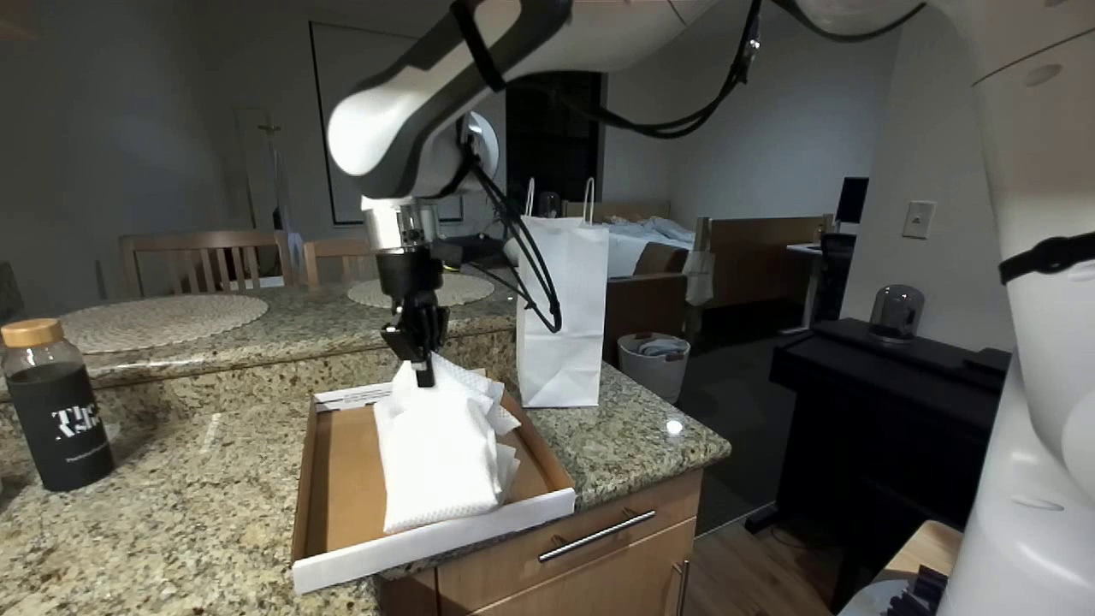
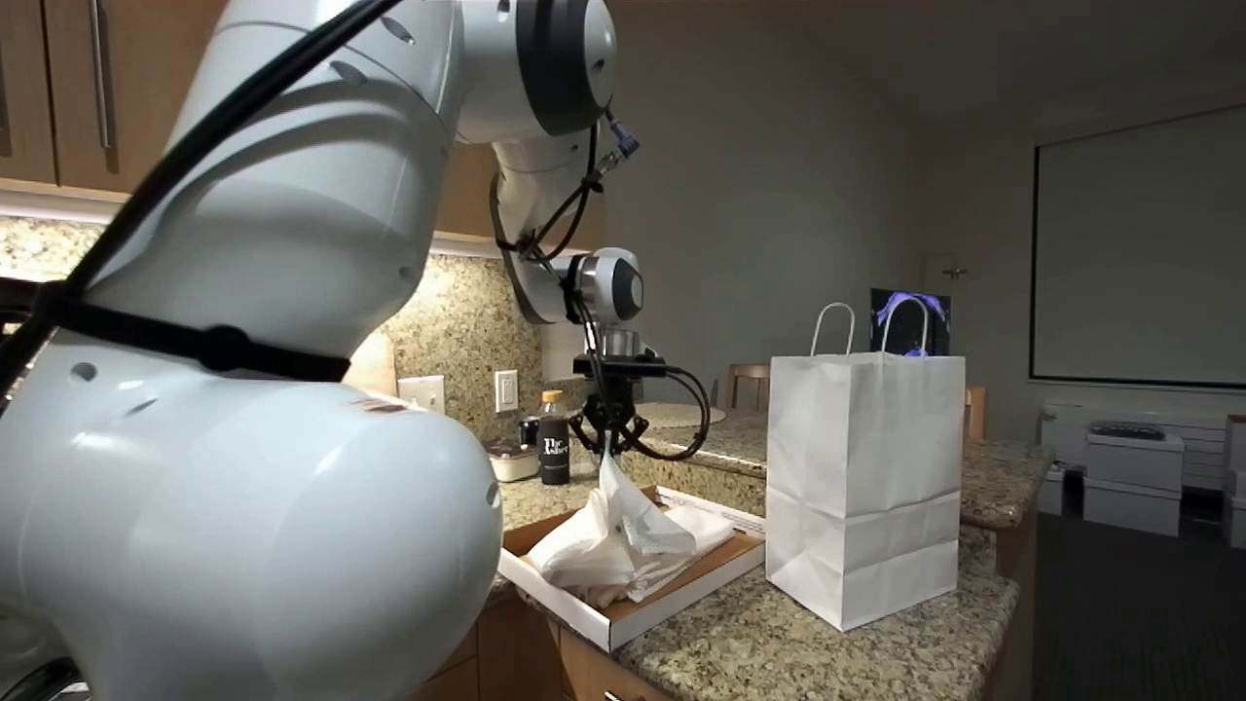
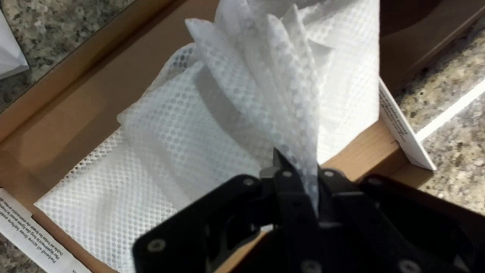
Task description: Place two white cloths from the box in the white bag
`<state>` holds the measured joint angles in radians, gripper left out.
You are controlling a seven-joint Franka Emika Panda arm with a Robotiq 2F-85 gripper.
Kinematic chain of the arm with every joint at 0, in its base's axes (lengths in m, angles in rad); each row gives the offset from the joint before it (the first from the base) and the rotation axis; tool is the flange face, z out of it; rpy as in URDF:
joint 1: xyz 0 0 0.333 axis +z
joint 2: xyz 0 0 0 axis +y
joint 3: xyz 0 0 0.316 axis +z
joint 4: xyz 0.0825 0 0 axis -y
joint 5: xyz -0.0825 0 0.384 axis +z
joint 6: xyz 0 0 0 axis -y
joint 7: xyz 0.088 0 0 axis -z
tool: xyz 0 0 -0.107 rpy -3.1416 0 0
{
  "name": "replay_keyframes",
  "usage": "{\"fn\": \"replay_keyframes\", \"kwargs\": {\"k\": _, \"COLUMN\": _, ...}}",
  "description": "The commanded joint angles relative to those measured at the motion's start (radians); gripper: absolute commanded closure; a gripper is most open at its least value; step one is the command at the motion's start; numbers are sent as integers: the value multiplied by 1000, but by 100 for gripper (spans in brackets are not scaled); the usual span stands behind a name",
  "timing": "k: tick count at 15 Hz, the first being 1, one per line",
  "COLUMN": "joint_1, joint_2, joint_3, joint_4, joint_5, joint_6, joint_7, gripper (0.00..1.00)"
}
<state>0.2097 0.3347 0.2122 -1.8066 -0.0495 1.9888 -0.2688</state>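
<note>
1. One gripper point(image 3: 301, 170), clamped tight on one white cloth point(image 3: 261, 87); the pinched part rises in a bundle of folds, while the lower part reaches down into the box point(image 1: 436, 541).
2. At least one second white cloth point(image 3: 110, 208) lies spread in that box; overlapping folds make the full count impossible to tell.
3. One box, shallow, brown inside with white end walls, resting on the granite desk point(image 1: 214, 513).
4. One white bag point(image 2: 876, 477), upright on the desk just beside the box, with two looped handles point(image 2: 926, 331).
5. One bottle point(image 1: 60, 428), dark-filled and tan-capped, on the opposite side of the box from the bag.
6. Two round placemats point(image 1: 162, 321) point(image 1: 466, 289) on the raised ledge point(image 1: 299, 312).
7. Bottle lettering, white: "The" above a word beginning "Ash"; a smaller line below is too small to read.
8. Box print: in the wrist view, a white flap point(image 3: 34, 238) carries small lines, one starting "Prebend all score lines before"; the opposite flap point(image 3: 403, 129) has print too blurred to read.
</note>
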Motion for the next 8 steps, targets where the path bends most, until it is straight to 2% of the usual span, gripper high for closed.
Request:
{"fn": "replay_keyframes", "kwargs": {"k": 1, "joint_1": -31, "joint_2": -105, "joint_3": 19, "joint_4": -24, "joint_5": 84, "joint_6": -71, "joint_7": -64, "gripper": 92}}
{"fn": "replay_keyframes", "kwargs": {"k": 3, "joint_1": -26, "joint_2": -114, "joint_3": 12, "joint_4": -16, "joint_5": 95, "joint_6": -95, "joint_7": -50, "gripper": 91}}
{"fn": "replay_keyframes", "kwargs": {"k": 8, "joint_1": -56, "joint_2": -156, "joint_3": 9, "joint_4": 5, "joint_5": 216, "joint_6": -153, "joint_7": -136, "gripper": 91}}
